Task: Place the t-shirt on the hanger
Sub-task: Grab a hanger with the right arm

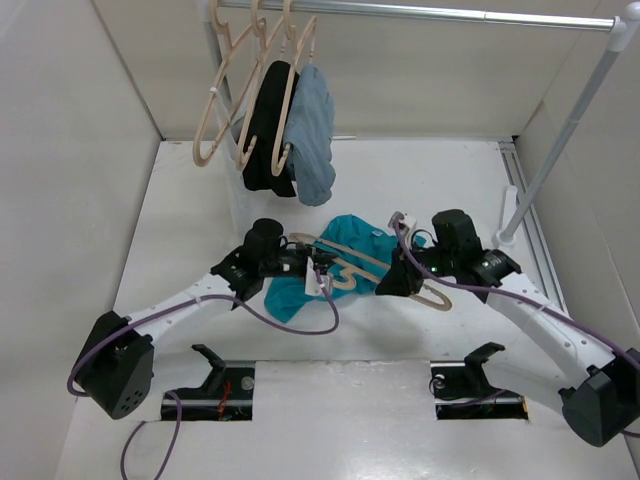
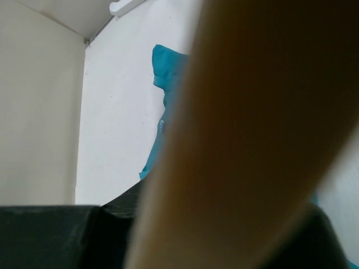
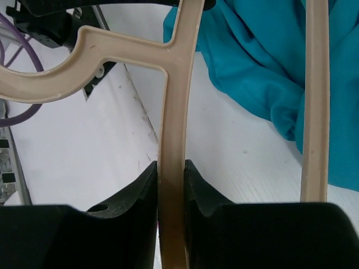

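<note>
The teal t-shirt point(image 1: 345, 255) lies crumpled on the white table between my two arms. The pale beige hanger point(image 1: 400, 272) lies slanted across it, hook toward the near side. My right gripper point(image 1: 398, 280) is shut on one hanger arm; the right wrist view shows the black jaws pressed on that bar point(image 3: 171, 185), with the hook point(image 3: 67, 67) and the t-shirt point(image 3: 263, 61) beyond. My left gripper point(image 1: 318, 268) is at the hanger's other end. In the left wrist view the blurred hanger point(image 2: 252, 140) fills the space between the fingers, with the t-shirt point(image 2: 166, 67) behind it.
A rail point(image 1: 420, 12) at the back carries several beige hangers point(image 1: 215, 110), a black garment point(image 1: 268, 125) and a grey-blue garment point(image 1: 312, 135). The rack's slanted post point(image 1: 560, 140) stands at the right. Walls close in on both sides.
</note>
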